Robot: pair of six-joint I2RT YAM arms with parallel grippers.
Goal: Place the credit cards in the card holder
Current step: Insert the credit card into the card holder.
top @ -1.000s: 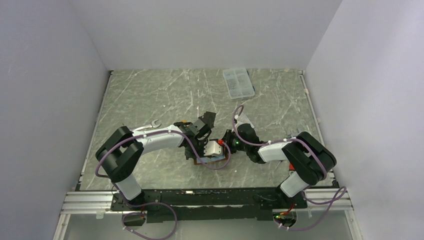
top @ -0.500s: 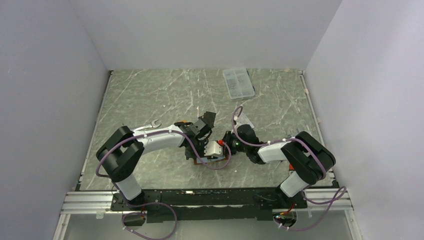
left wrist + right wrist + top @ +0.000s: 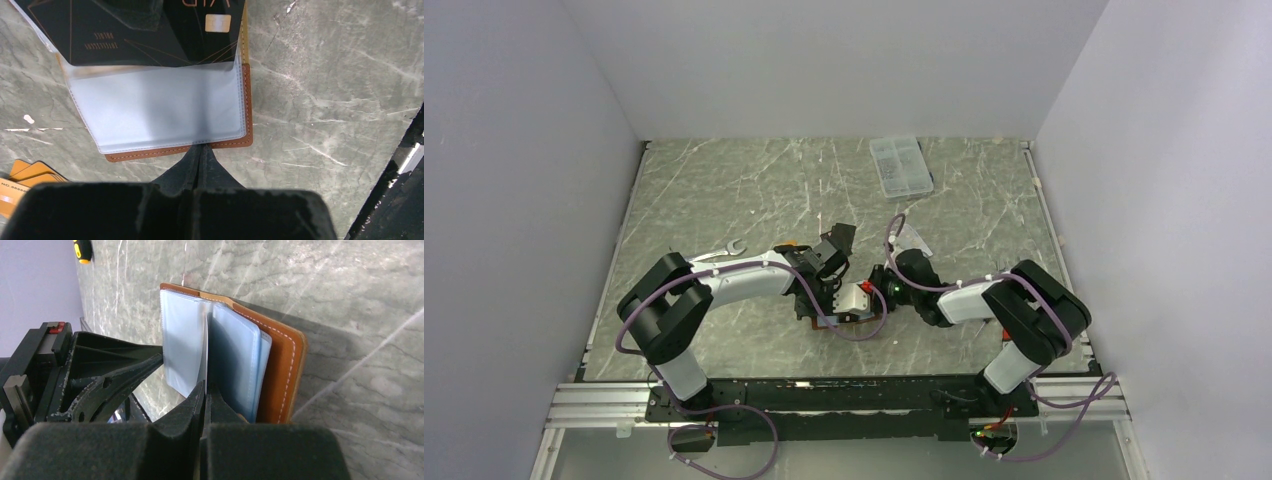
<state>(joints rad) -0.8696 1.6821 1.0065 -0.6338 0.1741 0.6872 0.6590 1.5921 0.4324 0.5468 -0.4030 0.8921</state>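
Brown card holder [image 3: 247, 110]: left gripper [image 3: 200, 148] pressed together at edge; right gripper [image 3: 205, 386], shifted left, pinches the black card.

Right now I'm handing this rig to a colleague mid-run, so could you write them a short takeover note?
Left pincer: shut, tips at the near brown edge of the card holder.
Right pincer: shut on the black card, standing edge-on at the holder's pockets.
Black card: over the holder's far half, in the right pincer.
Orange cards: on the table beside the holder, not in it.
Under way: the black card.
To do: the orange cards.
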